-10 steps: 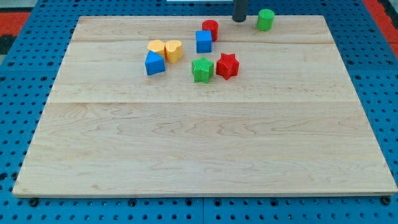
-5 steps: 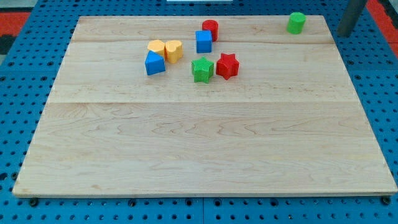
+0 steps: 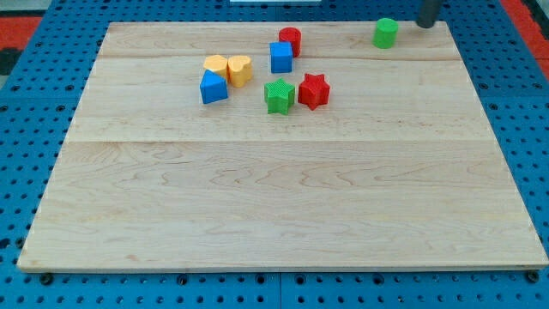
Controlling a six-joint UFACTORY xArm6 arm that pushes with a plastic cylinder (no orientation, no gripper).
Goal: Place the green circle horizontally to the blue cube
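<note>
The green circle (image 3: pixel 386 33) sits near the top right of the wooden board (image 3: pixel 283 197), close to its upper edge. My tip (image 3: pixel 426 24) is just beside it, up and to its right at the frame's top edge, apart from it. It is a bare rod with nothing to open or close. The blue cube (image 3: pixel 280 57) lies well to the circle's left, slightly lower, touching the red cylinder (image 3: pixel 290 39) behind it.
</note>
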